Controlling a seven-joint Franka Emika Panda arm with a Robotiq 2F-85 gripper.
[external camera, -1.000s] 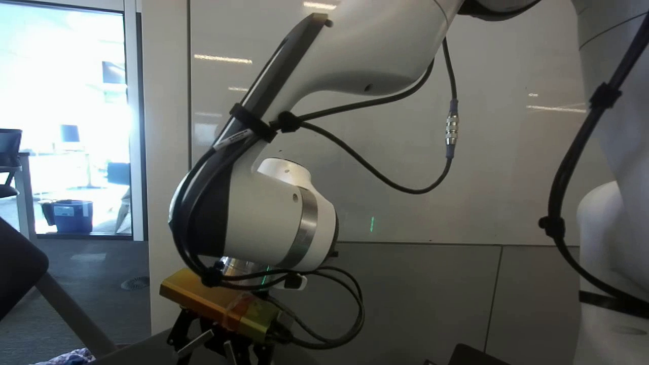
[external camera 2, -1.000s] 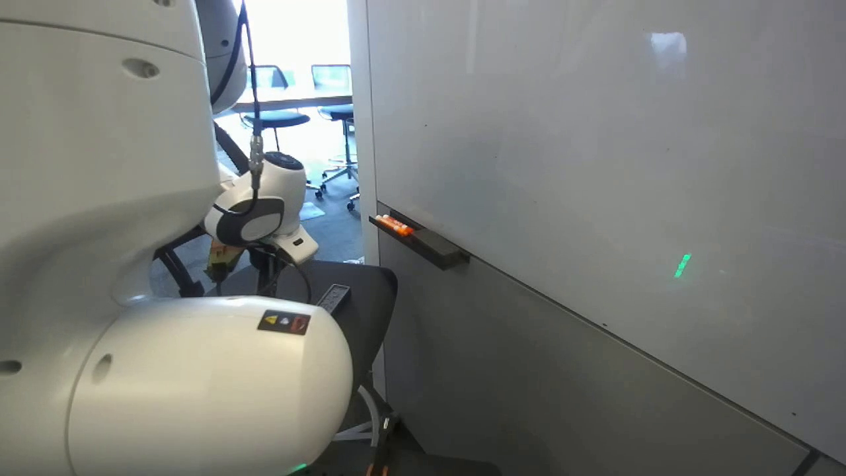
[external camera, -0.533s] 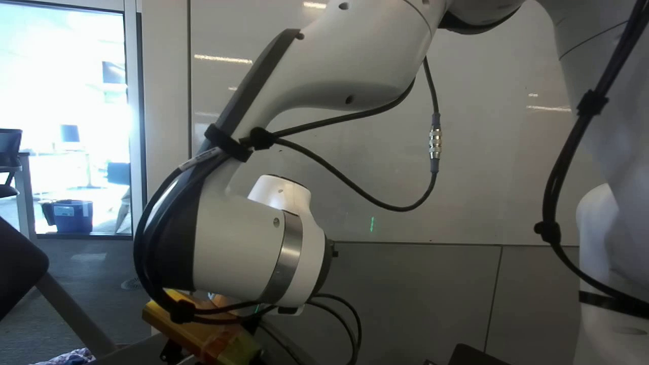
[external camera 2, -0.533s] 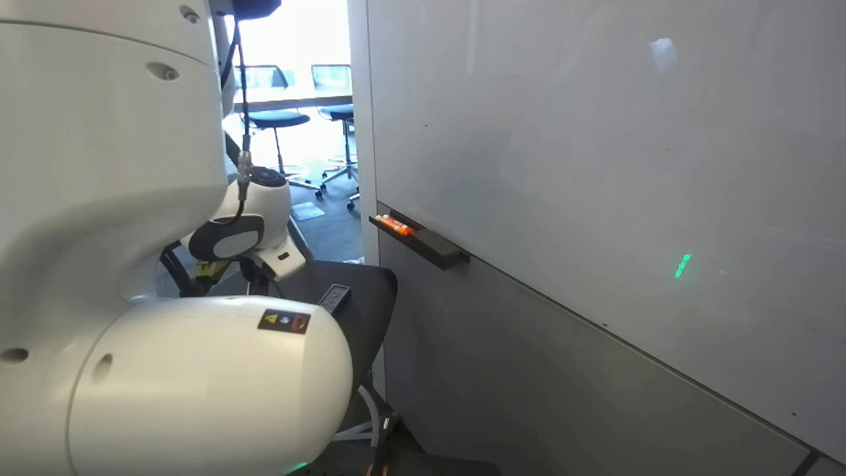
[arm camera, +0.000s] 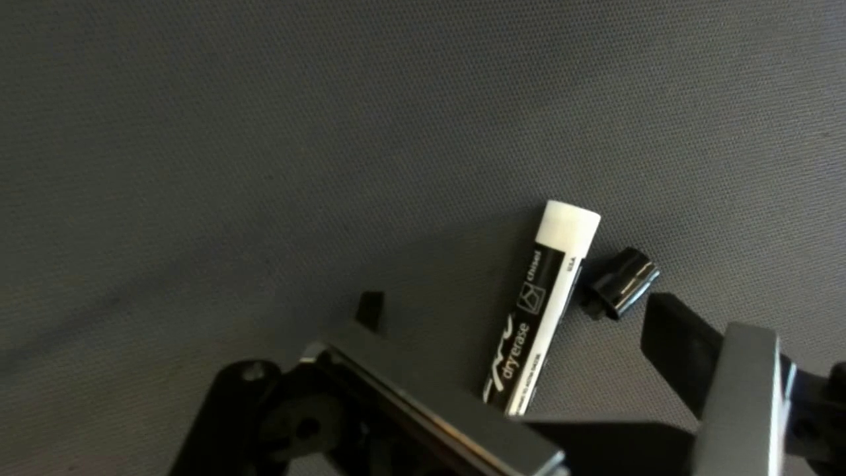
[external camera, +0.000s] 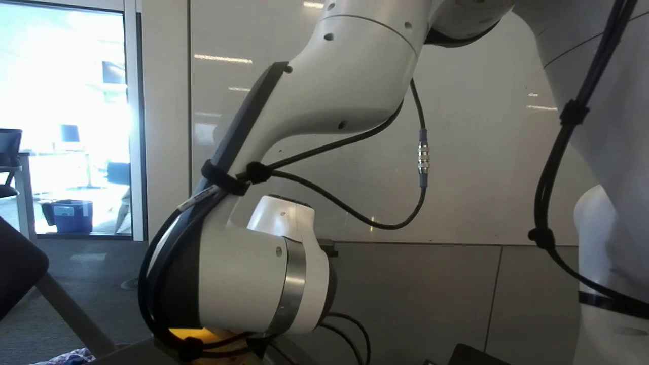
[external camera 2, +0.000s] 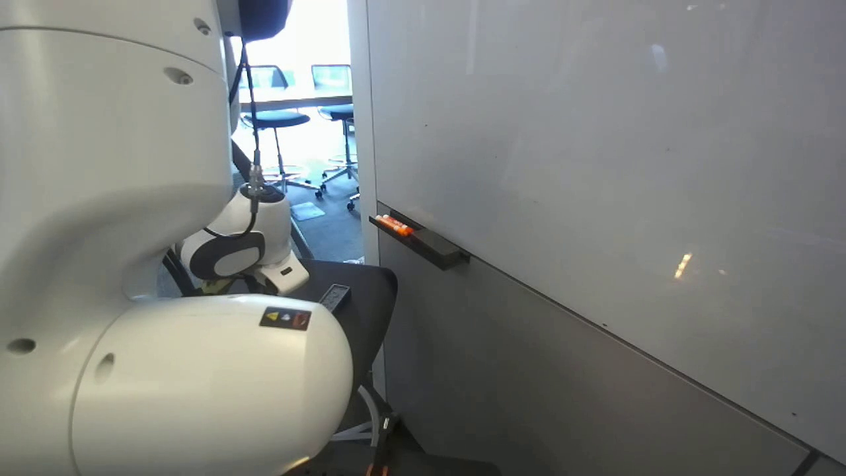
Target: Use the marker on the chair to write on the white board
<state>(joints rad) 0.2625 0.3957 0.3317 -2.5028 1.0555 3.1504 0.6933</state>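
Note:
The marker (arm camera: 535,311), with a white end and a black-and-white "dry erase" label, lies on the dark chair seat (arm camera: 264,165) in the wrist view. Its lower end is hidden behind a finger. A black cap (arm camera: 621,284) lies beside it. My gripper (arm camera: 529,344) is open, its fingers on either side of the marker with nothing held. In an exterior view only the gripper's orange housing (external camera: 203,337) shows at the bottom edge; the fingers are out of frame. The white board shows in both exterior views (external camera: 487,152) (external camera 2: 595,165).
A dark tray ledge (external camera 2: 416,246) holds orange markers (external camera 2: 394,225) and a dark block (external camera 2: 436,243). A dark grey oblong object (external camera 2: 335,297) lies on the chair seat (external camera 2: 367,284). Another chair's dark back (external camera: 20,268) stands at the left.
The arm has moved down, first also leftward in an exterior view. The gripper has sunk below that view's bottom edge. The light streak on the board turned from green to yellowish.

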